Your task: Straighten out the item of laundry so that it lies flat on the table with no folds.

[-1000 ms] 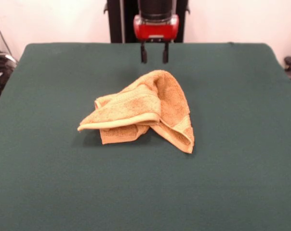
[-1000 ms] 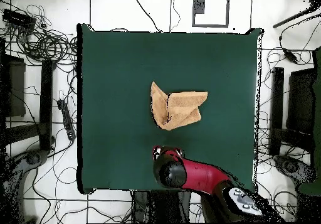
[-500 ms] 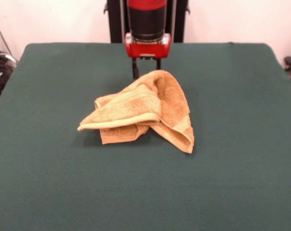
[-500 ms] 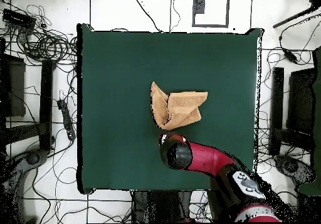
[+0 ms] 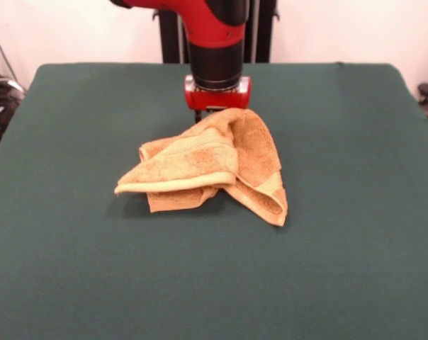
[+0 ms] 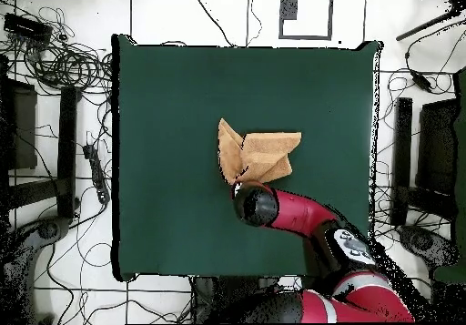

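Note:
The mustard-yellow towel [image 5: 214, 163] lies crumpled near the middle of the dark green table [image 5: 356, 269], folded over itself with a raised peak at its far side and a border band along the front. My gripper [image 5: 217, 95] has come down right behind that peak, and its lower end is hidden by the towel. In the overhead view the towel [image 6: 259, 156] sits at the table's [image 6: 164, 103] centre, and the gripper's [image 6: 255, 203] red and black body is at the towel's edge nearest the robot base.
The black pedestal [image 5: 171, 32] stands behind the table's far edge. Cables [image 6: 55, 57] and dark stands [image 6: 419, 157] lie on the floor around the table. Green cloth spreads wide on all sides of the towel.
The arm has moved down and toward the towel, from above the table's far part to the towel's far peak. The peak has shifted slightly.

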`<action>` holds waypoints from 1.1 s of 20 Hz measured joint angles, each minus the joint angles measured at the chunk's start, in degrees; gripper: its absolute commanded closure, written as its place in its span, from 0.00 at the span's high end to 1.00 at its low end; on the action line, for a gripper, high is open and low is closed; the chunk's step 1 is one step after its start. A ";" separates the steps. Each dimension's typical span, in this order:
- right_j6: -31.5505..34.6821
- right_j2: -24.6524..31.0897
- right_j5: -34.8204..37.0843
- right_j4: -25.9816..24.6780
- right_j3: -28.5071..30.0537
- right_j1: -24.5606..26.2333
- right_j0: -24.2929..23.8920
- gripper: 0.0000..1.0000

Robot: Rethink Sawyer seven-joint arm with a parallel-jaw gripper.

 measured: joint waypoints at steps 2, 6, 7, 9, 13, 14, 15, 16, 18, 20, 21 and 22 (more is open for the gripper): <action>0.00 -0.05 0.92 0.42 -0.29 -0.02 0.14 1.00; 0.00 -0.02 2.30 1.12 -0.87 0.03 0.16 1.00; 0.00 -0.02 2.55 1.26 -1.00 0.03 0.17 1.00; 0.00 -0.02 3.07 1.46 -1.32 0.04 0.19 1.00; 0.00 -0.02 3.52 1.46 -1.79 0.03 0.19 1.00; 0.00 -0.02 3.68 1.46 -1.88 0.00 0.19 1.00; 0.00 -0.02 3.91 1.44 -1.88 -0.12 0.19 1.00; 0.00 -0.02 4.01 1.43 -1.87 -0.22 0.19 1.00; 0.00 -0.01 4.42 1.42 -1.70 -1.17 0.18 1.00; 0.00 0.00 4.66 1.39 -1.52 -2.06 0.11 1.00; 0.00 0.02 4.92 1.40 -1.36 -2.87 0.04 1.00; 0.00 0.05 5.19 1.40 -1.19 -3.69 -0.04 1.00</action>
